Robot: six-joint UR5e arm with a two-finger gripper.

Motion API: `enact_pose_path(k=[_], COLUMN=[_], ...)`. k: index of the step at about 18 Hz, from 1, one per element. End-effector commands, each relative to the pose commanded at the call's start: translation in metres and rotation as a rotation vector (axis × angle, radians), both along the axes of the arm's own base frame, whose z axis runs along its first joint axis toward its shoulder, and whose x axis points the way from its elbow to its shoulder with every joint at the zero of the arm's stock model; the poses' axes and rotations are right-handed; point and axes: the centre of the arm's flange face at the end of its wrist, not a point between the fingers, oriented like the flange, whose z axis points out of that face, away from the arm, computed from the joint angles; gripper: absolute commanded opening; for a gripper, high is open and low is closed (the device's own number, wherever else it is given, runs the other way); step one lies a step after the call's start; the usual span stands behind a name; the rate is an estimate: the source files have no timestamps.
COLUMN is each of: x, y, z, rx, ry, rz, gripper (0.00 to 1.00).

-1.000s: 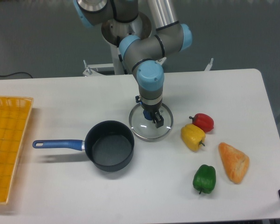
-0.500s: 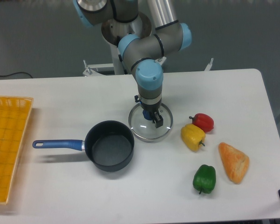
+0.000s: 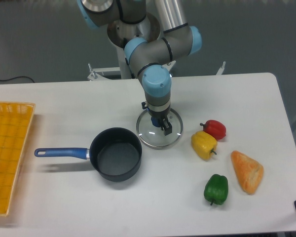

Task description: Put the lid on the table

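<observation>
The lid, clear glass with a metal rim, lies flat on the white table just right of the saucepan. My gripper points straight down over the lid's centre. Its dark fingers stand on either side of the blue knob, which the wrist mostly hides. The jaws look slightly apart around the knob. The lid's rim rests on the tabletop all round.
A dark saucepan with a blue handle stands left of the lid. To the right lie a red pepper, a yellow pepper, a green pepper and a bread piece. A yellow woven tray sits at the left edge.
The wrist and gripper have barely moved. The lid has stayed in the same place on the table.
</observation>
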Motion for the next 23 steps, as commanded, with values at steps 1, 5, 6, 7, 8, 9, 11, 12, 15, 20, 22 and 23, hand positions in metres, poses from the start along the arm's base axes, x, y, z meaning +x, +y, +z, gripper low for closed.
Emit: enact_pose_path(k=[1, 5, 6, 7, 8, 9, 11, 12, 15, 20, 22, 23], x=[-0.0006, -0.0006, -0.0010, -0.0006, -0.0006, -0.0009, -0.0009, -0.0010, -0.0009, -0.0009, -0.0015, -0.0014], y=[0.0004, 0.0004, 0.0008, 0.0004, 0.0004, 0.0009, 0.0009, 0.0008, 0.0009, 0.0009, 0.0011, 0.0013], z=[-0.0017, -0.0017, -0.0011, -0.0017, -0.0017, -0.0012, -0.0012, -0.0011, -0.0012, -0.0012, -0.0006, -0.0006], rx=[-0.002, -0.002, -0.001, -0.002, -0.002, 0.000, 0.000, -0.001, 0.000, 0.000, 0.000, 0.001], ry=[-0.002, -0.002, -0.001, -0.002, -0.002, -0.002, -0.002, -0.001, -0.002, -0.002, 0.000, -0.001], rz=[0.000, 0.000, 0.000, 0.000, 0.000, -0.001, 0.000, -0.002, -0.001, 0.000, -0.002, -0.001], gripper=[0.66, 0.67, 0.67, 0.68, 0.69, 0.71, 0.72, 0.75, 0.76, 0.80, 0.85, 0.87])
